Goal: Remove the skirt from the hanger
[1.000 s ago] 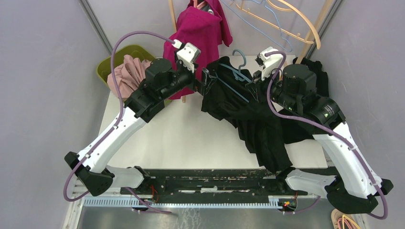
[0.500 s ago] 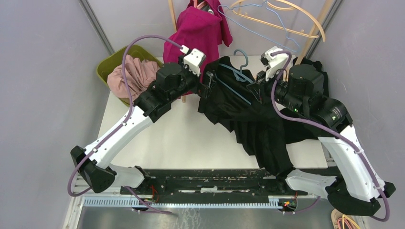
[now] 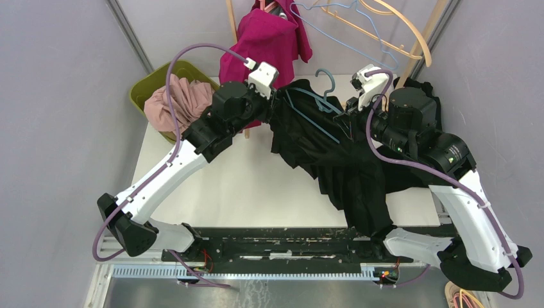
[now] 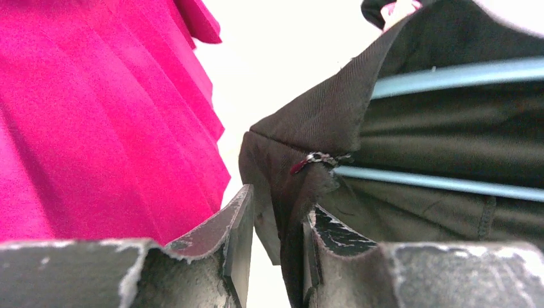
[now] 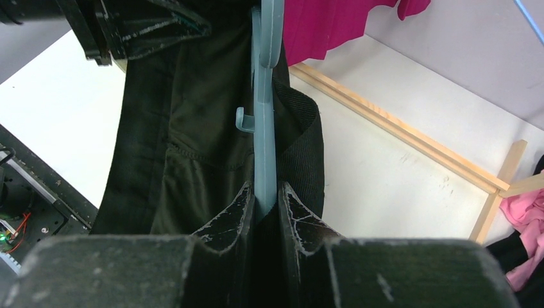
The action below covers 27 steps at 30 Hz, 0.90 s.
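Black corner of the skirt (image 4: 321, 122) sits between my left fingers (image 4: 238, 239), grip uncertain; right fingers (image 5: 235, 217) clamp the blue hanger (image 5: 264, 154).

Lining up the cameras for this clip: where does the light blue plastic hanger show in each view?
Top external: light blue plastic hanger at upper centre, threaded through the black skirt.
Left wrist: two blue bars at the right, inside the skirt.
Right wrist: centre, running vertically, clamped in the right tool.
Shared landmark: the magenta pleated garment, seen in all three.
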Each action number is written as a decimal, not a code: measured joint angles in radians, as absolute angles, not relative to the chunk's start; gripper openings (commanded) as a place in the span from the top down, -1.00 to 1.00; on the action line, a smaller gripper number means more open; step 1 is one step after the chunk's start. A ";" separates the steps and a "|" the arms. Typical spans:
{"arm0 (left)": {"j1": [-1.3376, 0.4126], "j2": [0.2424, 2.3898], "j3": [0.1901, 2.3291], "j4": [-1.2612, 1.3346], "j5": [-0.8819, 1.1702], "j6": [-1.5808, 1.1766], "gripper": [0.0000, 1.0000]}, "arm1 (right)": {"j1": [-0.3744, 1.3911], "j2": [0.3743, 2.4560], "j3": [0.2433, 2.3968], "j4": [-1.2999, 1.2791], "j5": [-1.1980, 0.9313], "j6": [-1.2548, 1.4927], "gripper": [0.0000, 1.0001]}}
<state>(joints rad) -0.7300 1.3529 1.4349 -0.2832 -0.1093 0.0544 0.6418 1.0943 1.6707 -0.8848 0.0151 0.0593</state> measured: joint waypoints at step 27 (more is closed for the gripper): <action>-0.638 1.517 1.497 -0.162 -0.066 0.155 0.32 | 0.646 1.120 1.800 -1.044 0.002 0.005 0.99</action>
